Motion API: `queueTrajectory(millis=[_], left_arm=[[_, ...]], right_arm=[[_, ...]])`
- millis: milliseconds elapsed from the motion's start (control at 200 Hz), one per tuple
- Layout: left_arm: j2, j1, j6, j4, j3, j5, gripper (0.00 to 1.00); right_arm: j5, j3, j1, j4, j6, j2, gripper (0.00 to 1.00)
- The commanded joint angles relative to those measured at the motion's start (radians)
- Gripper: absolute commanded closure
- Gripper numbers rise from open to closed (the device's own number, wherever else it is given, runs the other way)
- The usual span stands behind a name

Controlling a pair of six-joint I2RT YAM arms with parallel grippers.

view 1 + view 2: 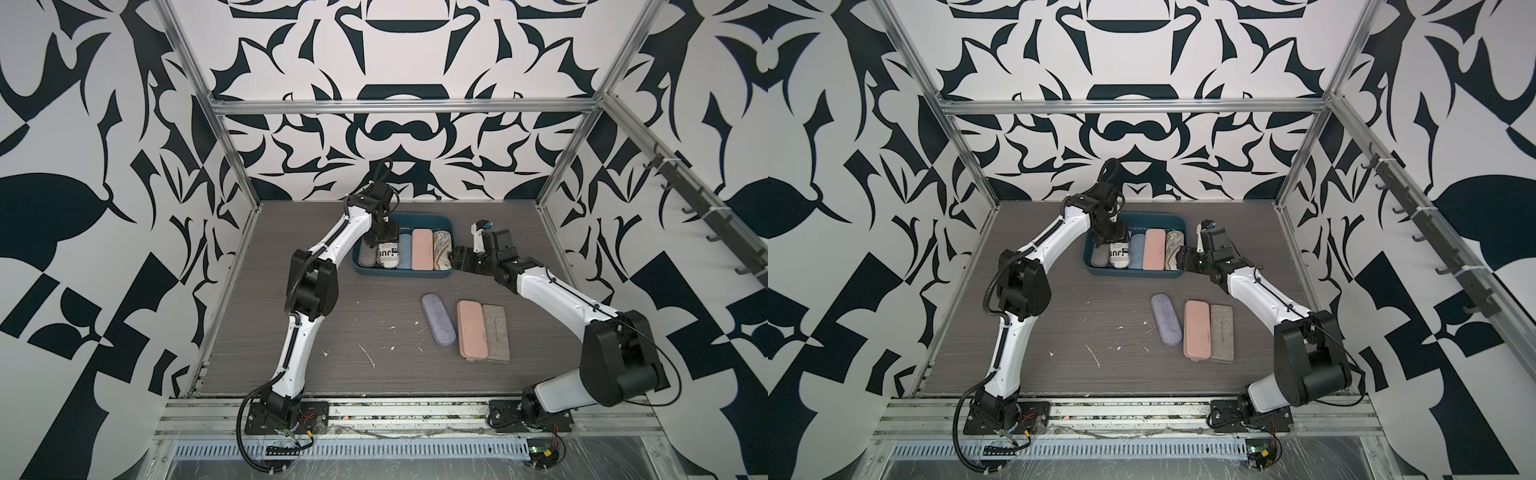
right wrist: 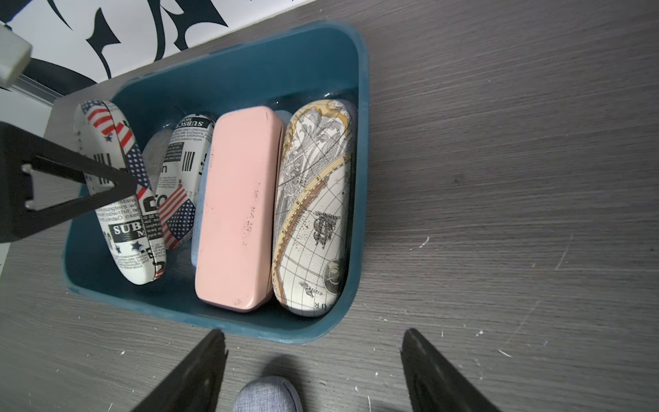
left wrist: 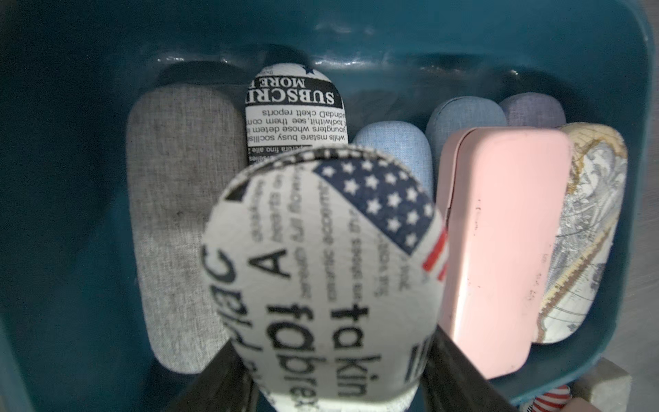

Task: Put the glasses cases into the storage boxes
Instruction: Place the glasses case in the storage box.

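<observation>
Left gripper (image 1: 384,235) points down, clamps oblong flag-newsprint case (image 3: 321,267) in dark teal plastic tray (image 1: 399,276).
We see right gripper (image 2: 313,335) spread, empty, beside tray's right rim.

lab test cell, aluminium frame (image 1: 399,107), patterned wall panels (image 1: 399,50)

A dark teal shallow plastic tray (image 2: 249,75) holds a grey felt case (image 3: 178,214), newspaper-print case (image 3: 296,107), light blue case (image 3: 392,149), pink hard case (image 1: 422,249) and map-print case (image 1: 441,250). The left pincer (image 1: 386,237) clamps a flag-printed case (image 3: 321,267) tilted above them. A lavender case (image 1: 438,319), second pink case (image 1: 472,330) and beige-grey felt case (image 1: 496,332) lie on the desk (image 1: 332,324).
</observation>
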Motion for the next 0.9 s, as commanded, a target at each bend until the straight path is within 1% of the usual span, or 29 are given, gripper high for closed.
queueTrajectory(millis=[0, 315, 580, 715, 775, 895], left_arm=[[0.020, -0.008, 0.017, 0.006, 0.029, 0.019, 0.35], [0.090, -0.040, 0.007, 0.022, 0.078, 0.072, 0.34], [0.129, -0.066, 0.008, 0.025, 0.096, 0.088, 0.32], [0.131, -0.084, 0.017, 0.025, 0.091, 0.087, 0.27], [0.128, -0.085, 0.010, 0.026, 0.086, 0.088, 0.23], [0.111, -0.084, -0.004, 0.040, 0.061, 0.077, 0.16]], right_arm=[[0.002, 0.023, -0.005, 0.010, -0.003, 0.007, 0.20], [0.000, 0.033, -0.005, 0.007, -0.002, 0.020, 0.20], [0.004, 0.035, -0.005, 0.004, -0.006, 0.019, 0.20], [0.005, 0.036, -0.006, 0.004, -0.006, 0.025, 0.20], [0.004, 0.035, -0.006, 0.004, -0.006, 0.027, 0.20], [0.002, 0.035, -0.006, 0.004, -0.006, 0.027, 0.20]])
